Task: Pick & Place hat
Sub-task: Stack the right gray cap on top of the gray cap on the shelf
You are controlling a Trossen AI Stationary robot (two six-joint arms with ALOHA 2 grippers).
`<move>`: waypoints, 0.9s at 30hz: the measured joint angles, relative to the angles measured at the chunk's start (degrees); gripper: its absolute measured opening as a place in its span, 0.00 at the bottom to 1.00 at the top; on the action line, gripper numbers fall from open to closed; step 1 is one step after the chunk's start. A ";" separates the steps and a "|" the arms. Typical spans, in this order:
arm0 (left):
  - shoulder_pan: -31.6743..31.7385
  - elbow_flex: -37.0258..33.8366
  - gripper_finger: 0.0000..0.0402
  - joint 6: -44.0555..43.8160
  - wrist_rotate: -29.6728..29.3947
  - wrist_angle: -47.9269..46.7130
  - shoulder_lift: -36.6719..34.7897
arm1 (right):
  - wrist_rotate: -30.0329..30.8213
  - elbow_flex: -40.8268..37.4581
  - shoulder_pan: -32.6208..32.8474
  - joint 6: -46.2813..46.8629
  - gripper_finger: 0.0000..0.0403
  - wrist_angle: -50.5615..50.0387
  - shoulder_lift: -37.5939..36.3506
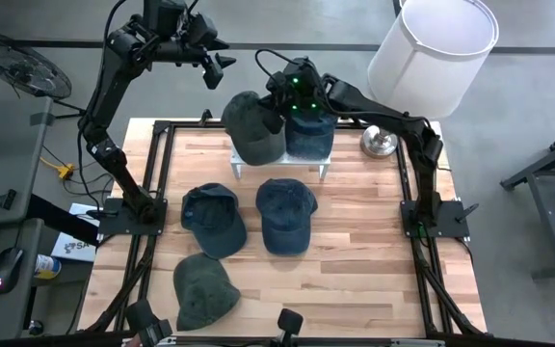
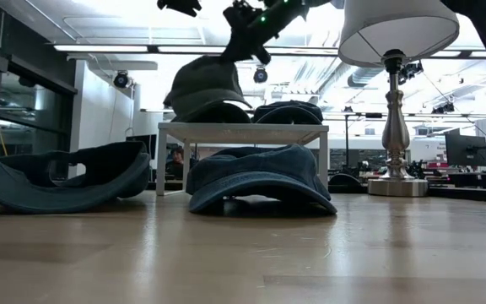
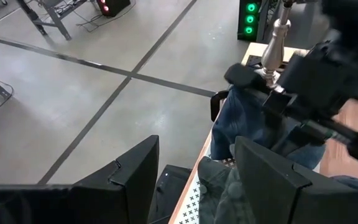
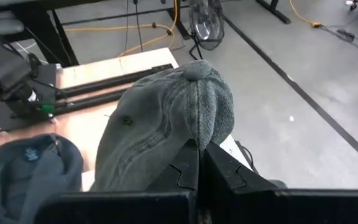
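A grey-green hat [image 1: 251,125] hangs over the left part of a white stand [image 1: 279,165] at the table's far side, with my right gripper [image 1: 276,102] shut on its crown. On the stand's right part a blue hat [image 1: 309,137] rests on its rim. In the low view the grey-green hat [image 2: 205,84] reaches down to the stand's top [image 2: 243,131]; whether it touches there, I cannot tell. My left gripper [image 1: 218,67] stands open, raised beyond the table's far left corner, with nothing between its fingers [image 3: 138,171]. My right gripper pinches a raised fold of the crown's cloth [image 4: 199,127] between its two shut fingers, just below the top button [image 4: 197,70]. The fingers come from the table's right side, slanting downward. The hat sits crown up below them, over the stand's left part.
Two blue hats [image 1: 212,220] [image 1: 285,214] lie mid-table, and a green hat [image 1: 203,289] lies near the front edge. A lamp with a white shade [image 1: 432,43] and metal base [image 1: 379,143] stands at the far right. Bare wood lies on the right half.
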 joint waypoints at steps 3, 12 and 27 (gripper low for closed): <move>0.00 0.00 0.51 0.00 0.08 0.00 0.00 | -0.57 0.00 -0.27 -0.02 0.00 0.19 1.35; 0.00 0.00 0.51 -0.01 0.02 0.00 0.00 | 0.31 0.00 -0.65 -2.08 0.00 0.59 3.15; 0.00 0.00 0.51 -0.02 0.05 0.00 0.04 | 0.52 0.00 -2.90 -2.12 0.05 0.17 4.13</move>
